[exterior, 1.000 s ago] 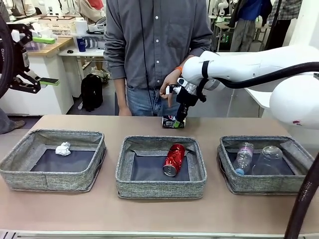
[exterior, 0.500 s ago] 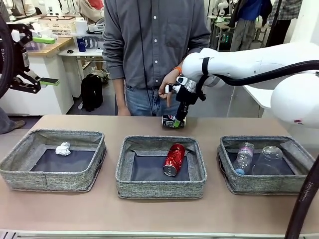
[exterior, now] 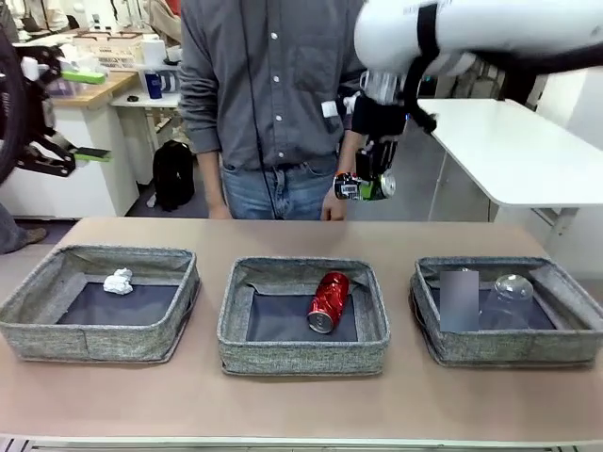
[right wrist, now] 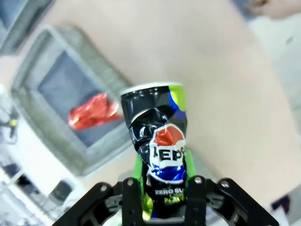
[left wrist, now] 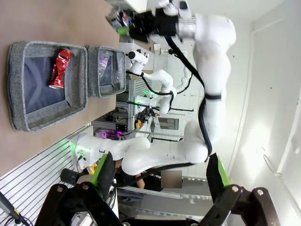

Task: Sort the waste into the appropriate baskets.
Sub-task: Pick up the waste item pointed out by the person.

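My right gripper (exterior: 369, 181) is shut on a crushed dark printed can (exterior: 351, 189) and holds it in the air above the table's far edge, behind the middle basket (exterior: 301, 356). In the right wrist view the dark can (right wrist: 159, 155) sits between the green pads, with the red can (right wrist: 93, 117) below it in the middle basket (right wrist: 56, 56). That red can (exterior: 329, 301) lies on its side. A crumpled paper ball (exterior: 119, 281) rests in the left basket (exterior: 94, 339). A clear cup (exterior: 510, 296) lies in the right basket (exterior: 499, 348). My left gripper (left wrist: 157, 174) is open, off to the side.
A person stands at the table's far side, one hand (exterior: 332, 203) hanging just below the held can. Bare tabletop (exterior: 301, 405) runs along the front of the baskets. A white side table (exterior: 509, 141) stands at the back right.
The right arm has lifted the dark can off the table's far edge, up and slightly to the right. The person's hand has let go and dropped lower.
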You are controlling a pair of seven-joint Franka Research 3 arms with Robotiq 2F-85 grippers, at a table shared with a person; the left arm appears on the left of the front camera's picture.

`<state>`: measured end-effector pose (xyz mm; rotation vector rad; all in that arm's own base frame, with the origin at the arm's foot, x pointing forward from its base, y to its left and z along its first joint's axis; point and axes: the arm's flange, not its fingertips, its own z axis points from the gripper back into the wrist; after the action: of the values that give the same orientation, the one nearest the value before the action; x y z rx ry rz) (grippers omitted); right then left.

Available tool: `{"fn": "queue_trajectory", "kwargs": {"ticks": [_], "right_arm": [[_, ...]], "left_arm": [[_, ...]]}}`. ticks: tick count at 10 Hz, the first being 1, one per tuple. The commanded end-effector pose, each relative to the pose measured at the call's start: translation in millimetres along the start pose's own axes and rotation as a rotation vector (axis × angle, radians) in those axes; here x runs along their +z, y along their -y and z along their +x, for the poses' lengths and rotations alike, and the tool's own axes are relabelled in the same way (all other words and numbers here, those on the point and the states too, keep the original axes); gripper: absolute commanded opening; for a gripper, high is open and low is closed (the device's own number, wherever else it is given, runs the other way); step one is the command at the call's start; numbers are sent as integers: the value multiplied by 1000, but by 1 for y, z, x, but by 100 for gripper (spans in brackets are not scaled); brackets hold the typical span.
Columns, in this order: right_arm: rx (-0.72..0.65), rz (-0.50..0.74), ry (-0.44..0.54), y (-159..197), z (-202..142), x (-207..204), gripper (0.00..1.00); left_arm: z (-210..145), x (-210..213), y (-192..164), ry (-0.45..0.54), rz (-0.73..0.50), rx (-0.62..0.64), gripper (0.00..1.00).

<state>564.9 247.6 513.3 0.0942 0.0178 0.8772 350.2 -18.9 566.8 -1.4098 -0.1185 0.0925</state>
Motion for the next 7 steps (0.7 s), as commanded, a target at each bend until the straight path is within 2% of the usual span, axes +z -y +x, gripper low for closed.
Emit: {"fn": "queue_trajectory", "kwargs": {"ticks": [1,2,3,4,5,6,7], "right_arm": [[-132,-99,69,-74,-42,1,0],[-102,-161,153,-99,-55,3,0],[-122,-200,220,-95,-59,2,0],[-91,-79,54,-77,-34,22,0],[-91,-79,54,-77,-34,22,0],[-106,-132,129,-105,-50,23,36],[-135,-127,196,-116,-34,25,36]], "left_arm": [[-2,-1,2,9,-17,5,100],[-2,-1,2,9,-17,5,100],[-2,-1,2,9,-17,5,100],[-2,-1,2,9,-17,5,100],[-2,-1,2,9,-17,5,100],[-2,-1,2,9,-17,5,100],[-2,-1,2,9,-17,5,100]]}}
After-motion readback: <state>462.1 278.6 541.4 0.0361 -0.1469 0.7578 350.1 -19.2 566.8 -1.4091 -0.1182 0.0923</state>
